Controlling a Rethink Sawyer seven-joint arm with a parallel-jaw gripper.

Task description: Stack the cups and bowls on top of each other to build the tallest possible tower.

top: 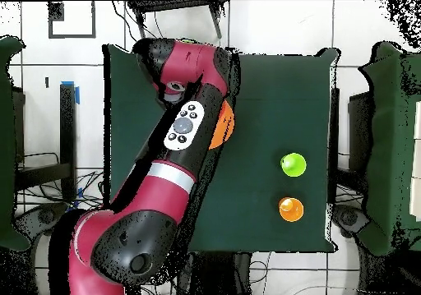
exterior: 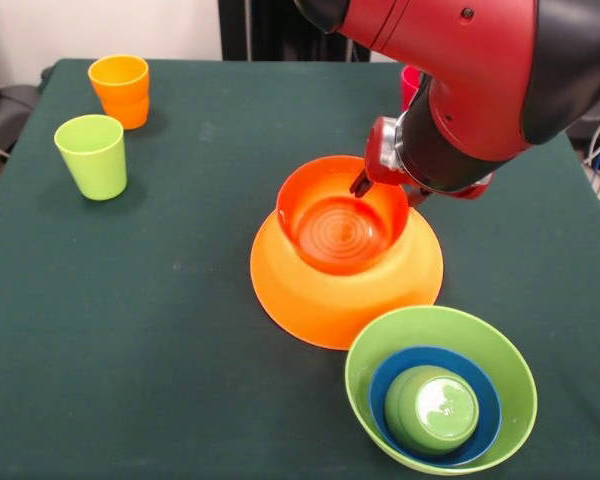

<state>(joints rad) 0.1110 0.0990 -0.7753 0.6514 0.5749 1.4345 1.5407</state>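
The very large orange bowl (exterior: pixel 310 300) lies upside down at the table's middle. The small red-orange bowl (exterior: pixel 335 225) stands upright on it. My gripper (exterior: pixel 363 184) is at this bowl's far right rim; the arm hides how it stands. At the front right, the light green bowl (exterior: pixel 510 360) holds the small blue bowl (exterior: pixel 385 385), with a green cup (exterior: pixel 432 408) upside down inside. A lime green cup (exterior: pixel 92 155) and an orange cup (exterior: pixel 120 90) stand at the far left. A red-pink cup (exterior: pixel 410 85) peeks out behind the arm. The purple bowl and the pale yellow cup are out of view.
In the overhead view the arm (top: pixel 177 135) covers the bowls; only an edge of the orange bowl (top: pixel 225 127) shows. The lime green cup (top: pixel 293 164) and the orange cup (top: pixel 291 209) stand at the right of the table.
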